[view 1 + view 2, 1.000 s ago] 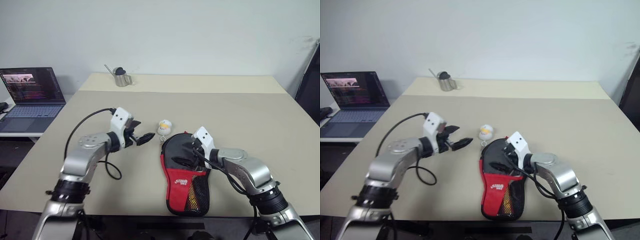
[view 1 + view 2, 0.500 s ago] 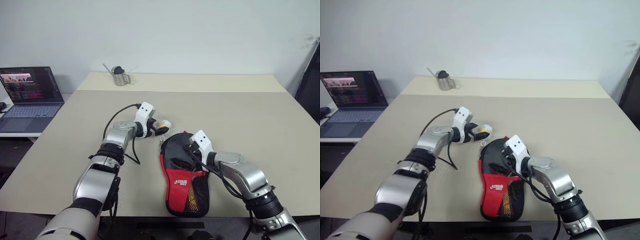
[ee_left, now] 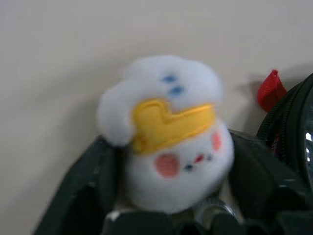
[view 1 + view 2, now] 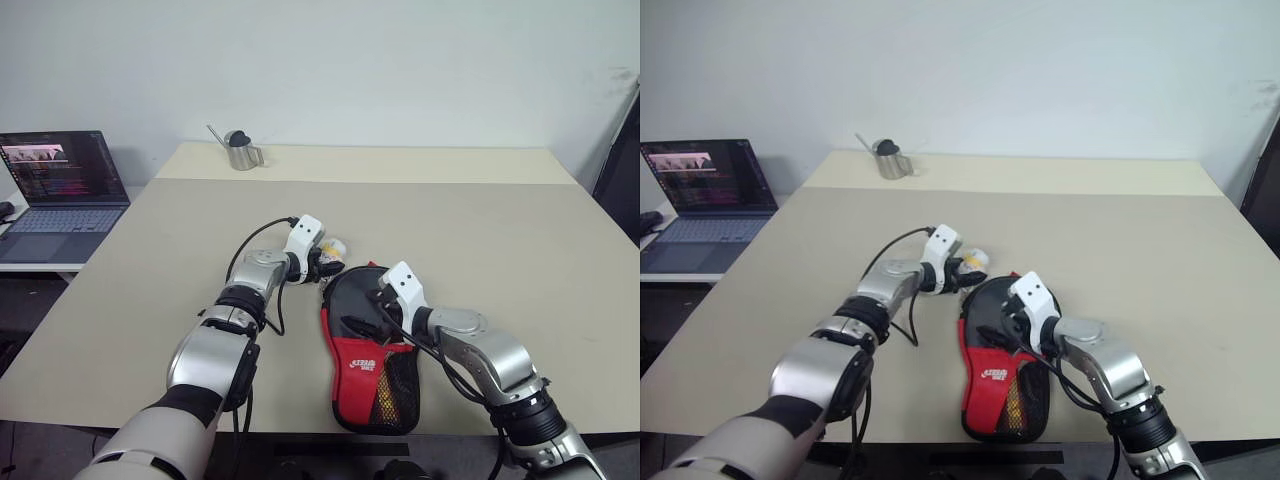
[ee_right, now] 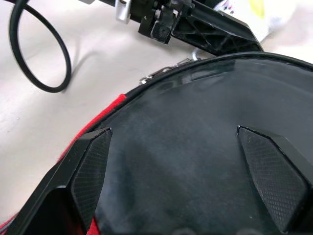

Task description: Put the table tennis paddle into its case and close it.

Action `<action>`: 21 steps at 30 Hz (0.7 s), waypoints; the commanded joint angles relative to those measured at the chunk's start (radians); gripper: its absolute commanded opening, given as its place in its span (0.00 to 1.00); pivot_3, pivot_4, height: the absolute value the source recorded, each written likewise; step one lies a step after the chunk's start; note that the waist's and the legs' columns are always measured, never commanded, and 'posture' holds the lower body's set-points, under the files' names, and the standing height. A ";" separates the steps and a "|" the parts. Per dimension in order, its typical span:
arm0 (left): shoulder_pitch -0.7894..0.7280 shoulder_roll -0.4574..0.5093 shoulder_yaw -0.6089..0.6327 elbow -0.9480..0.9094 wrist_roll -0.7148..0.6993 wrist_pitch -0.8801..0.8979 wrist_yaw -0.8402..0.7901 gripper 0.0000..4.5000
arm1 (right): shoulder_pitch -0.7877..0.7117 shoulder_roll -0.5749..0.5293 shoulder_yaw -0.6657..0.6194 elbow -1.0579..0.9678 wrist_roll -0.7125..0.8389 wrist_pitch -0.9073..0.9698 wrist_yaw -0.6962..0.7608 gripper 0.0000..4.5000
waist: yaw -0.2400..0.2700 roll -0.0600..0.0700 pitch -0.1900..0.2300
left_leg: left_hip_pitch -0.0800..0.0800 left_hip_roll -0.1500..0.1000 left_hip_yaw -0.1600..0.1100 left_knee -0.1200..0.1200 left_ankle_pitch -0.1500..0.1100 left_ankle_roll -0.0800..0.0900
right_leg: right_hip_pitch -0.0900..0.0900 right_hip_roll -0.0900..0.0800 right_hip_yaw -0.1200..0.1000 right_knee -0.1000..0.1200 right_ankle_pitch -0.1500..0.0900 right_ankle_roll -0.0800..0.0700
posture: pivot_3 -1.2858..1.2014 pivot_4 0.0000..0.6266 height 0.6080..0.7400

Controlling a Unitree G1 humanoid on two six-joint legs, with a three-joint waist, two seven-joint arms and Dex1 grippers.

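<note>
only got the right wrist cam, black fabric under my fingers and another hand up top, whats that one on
Observer: The left hand has its fingers either side of a small white-and-yellow plush ball beside the round end of the case. I can't tell if it is squeezing.
Operator: which way does the case lie
Observer: Flat on the table, black round end away from the robot, red end with the mesh pocket toward the near edge.
Operator: anything else up there
Observer: A metal cup at the far edge, well away from both hands. Your right hand is open over the black part.
</note>
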 commanded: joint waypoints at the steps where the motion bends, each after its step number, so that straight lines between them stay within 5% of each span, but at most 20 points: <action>1: -0.028 -0.005 0.020 -0.003 0.009 -0.022 0.006 0.40 | 0.004 -0.001 -0.023 -0.034 0.004 0.015 -0.009 1.00 | 0.000 0.000 0.000 | 0.000 0.000 0.000 0.000 0.000 0.000 | 0.000 0.000 0.000 0.000 0.000 0.000 | 0.52 0.24 1.00; 6: -0.013 -0.005 0.021 -0.019 0.018 -0.033 0.001 0.06 | 0.017 -0.007 -0.024 -0.035 0.007 0.029 -0.008 1.00 | 0.000 0.000 0.000 | 0.000 0.000 0.000 0.000 0.000 0.000 | 0.000 0.000 0.000 0.001 0.000 0.000 | 0.52 0.24 1.00; 21: -0.027 -0.003 -0.028 0.006 0.114 -0.123 0.031 0.06 | 0.050 0.004 0.053 0.138 -0.105 -0.013 -0.030 1.00 | 0.000 -0.006 -0.006 | 0.004 0.000 -0.001 0.012 0.000 0.000 | 0.003 0.001 0.000 0.015 -0.002 0.003 | 0.52 0.24 1.00</action>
